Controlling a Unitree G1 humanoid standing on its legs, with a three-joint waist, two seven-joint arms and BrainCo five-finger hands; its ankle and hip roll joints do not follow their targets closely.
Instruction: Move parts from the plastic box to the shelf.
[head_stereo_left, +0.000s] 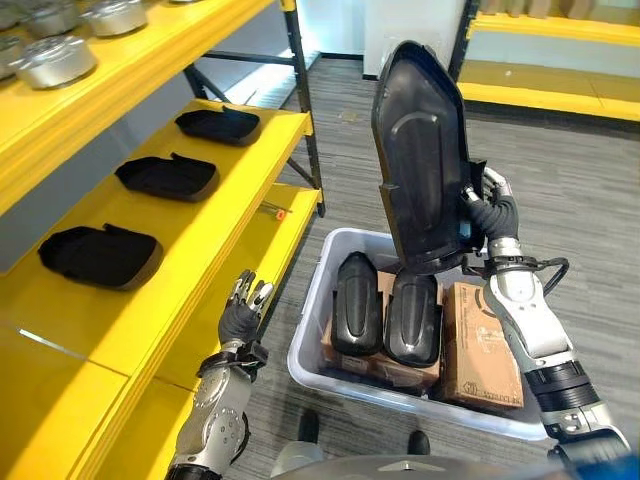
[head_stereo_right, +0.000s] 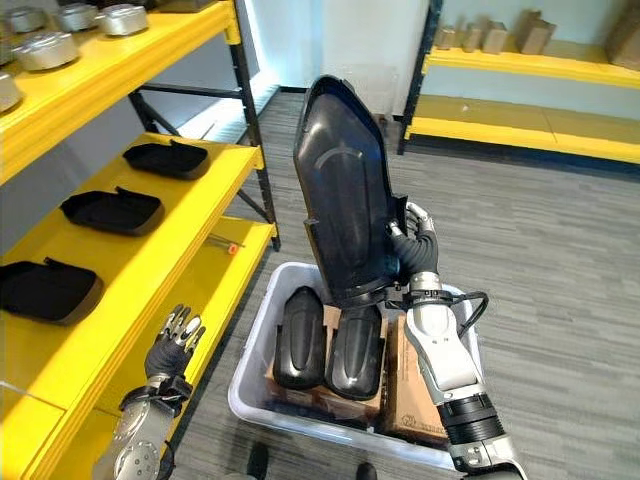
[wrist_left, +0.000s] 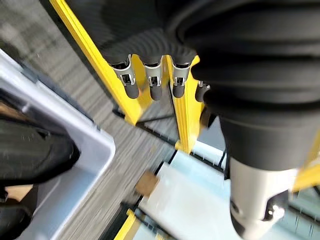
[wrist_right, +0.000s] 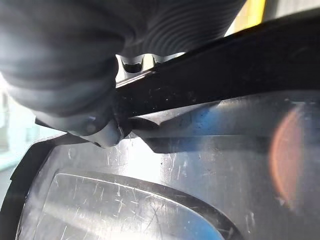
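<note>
Right hand (head_stereo_left: 490, 205) is raised above the pale grey plastic box (head_stereo_left: 310, 330), fingers (head_stereo_right: 415, 215) curled round the edge of a large black moulded plastic part (head_stereo_left: 420, 160). The part stands nearly upright, narrow end up, its lower end just over the box contents. In the right wrist view the thumb presses on the part's scratched glossy inner face (wrist_right: 175, 200) and the fingers wrap over its rim.

The box sits on the grey striped floor (head_stereo_left: 580, 170), just beside the yellow metal shelf (head_stereo_left: 200, 260). Inside the box: two more black moulded parts (head_stereo_left: 385, 315) lying flat side by side, touching each other, and beside them, on the robot's right, a brown cardboard carton (head_stereo_left: 480, 345). More brown cardboard lies under the two parts.

Left hand (head_stereo_left: 243, 310) is low, next to the front edge of the yellow shelf, between shelf and box; fingers (wrist_left: 152, 82) straight and relaxed, holding nothing.

Three black parts (head_stereo_left: 165, 178) already lie flat in a row on the middle shelf board, well apart from one another. The upper board carries round silver metal parts (head_stereo_left: 52, 60). A small orange item (head_stereo_left: 281, 214) lies on the lower board near its far end.

A second yellow shelf (head_stereo_right: 530, 130) stands across the floor at the back, with brown cardboard boxes (head_stereo_right: 500, 38) on its upper level.
</note>
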